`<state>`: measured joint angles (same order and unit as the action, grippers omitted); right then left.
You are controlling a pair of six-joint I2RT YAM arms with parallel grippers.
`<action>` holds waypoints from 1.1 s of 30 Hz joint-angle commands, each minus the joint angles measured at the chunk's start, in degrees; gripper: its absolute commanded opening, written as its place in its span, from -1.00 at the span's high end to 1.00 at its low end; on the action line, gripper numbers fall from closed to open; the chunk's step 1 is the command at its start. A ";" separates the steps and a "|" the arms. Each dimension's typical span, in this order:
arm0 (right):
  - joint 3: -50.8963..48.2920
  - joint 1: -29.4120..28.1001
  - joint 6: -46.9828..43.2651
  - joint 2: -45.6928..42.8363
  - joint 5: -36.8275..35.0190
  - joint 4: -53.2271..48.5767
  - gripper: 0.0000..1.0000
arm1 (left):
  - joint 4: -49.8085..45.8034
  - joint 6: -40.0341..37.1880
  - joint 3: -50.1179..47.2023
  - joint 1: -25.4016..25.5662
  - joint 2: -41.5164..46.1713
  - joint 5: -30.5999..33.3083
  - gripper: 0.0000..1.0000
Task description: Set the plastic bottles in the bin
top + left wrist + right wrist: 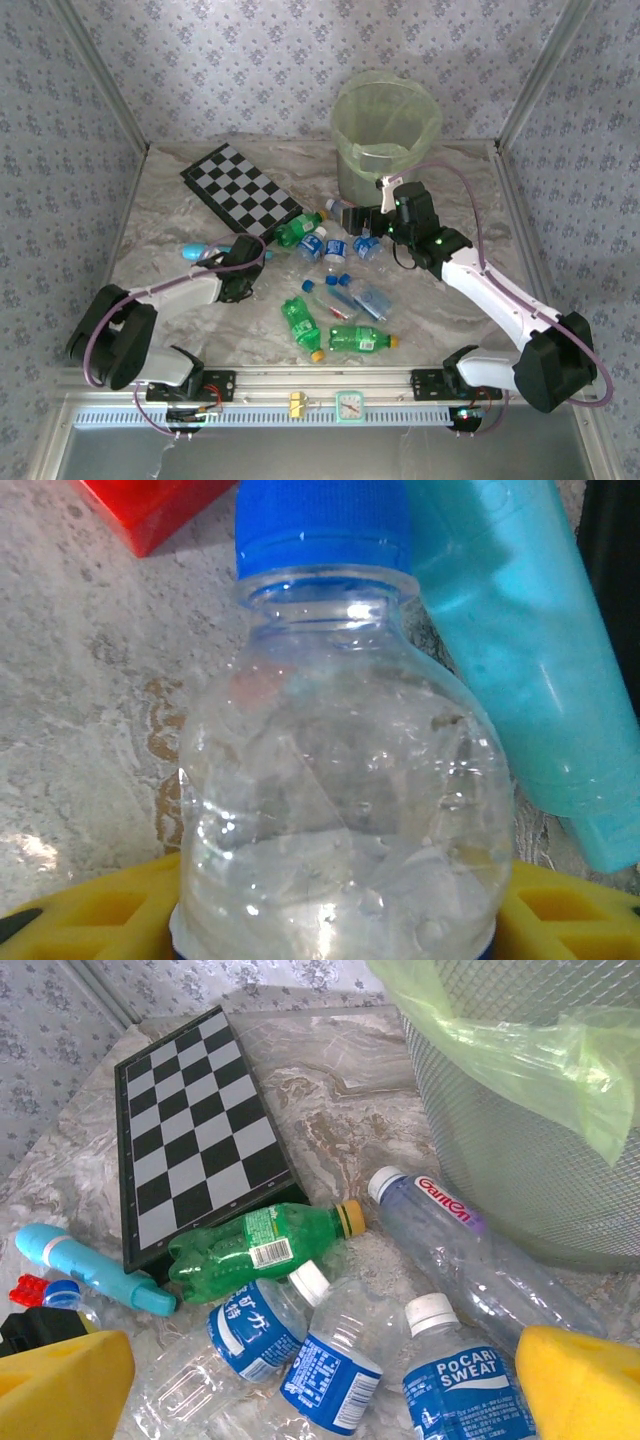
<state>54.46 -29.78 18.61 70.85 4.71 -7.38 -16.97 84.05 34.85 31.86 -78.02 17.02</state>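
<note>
Left hand (335,915) straddles clear plastic blue-capped bottle (340,740), frame centre; clamped or not, can't tell. Right hand (320,1385) wide open, empty, over blue-labelled bottles (465,1395) at frame bottom.

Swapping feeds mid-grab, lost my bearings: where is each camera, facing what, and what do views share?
Top: fixed above and behind the arms, looking down on table, bottles, bin; both arms show.
Left wrist: on left arm, close on one clear bottle between yellow fingers.
Right wrist: on right arm, looking over bottles toward board and bin; yellow fingers at bottom corners.
Shared: top and right wrist show board, bin, stick.
</note>
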 commanded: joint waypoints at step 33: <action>7.18 -15.80 3.34 22.27 27.46 20.48 -0.77 | 30.20 -11.61 1.01 2.67 17.57 -11.47 -0.05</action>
<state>59.16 -45.52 21.67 92.12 31.77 11.22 9.10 71.77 34.72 33.87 -60.34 7.25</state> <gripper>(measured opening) 0.884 0.527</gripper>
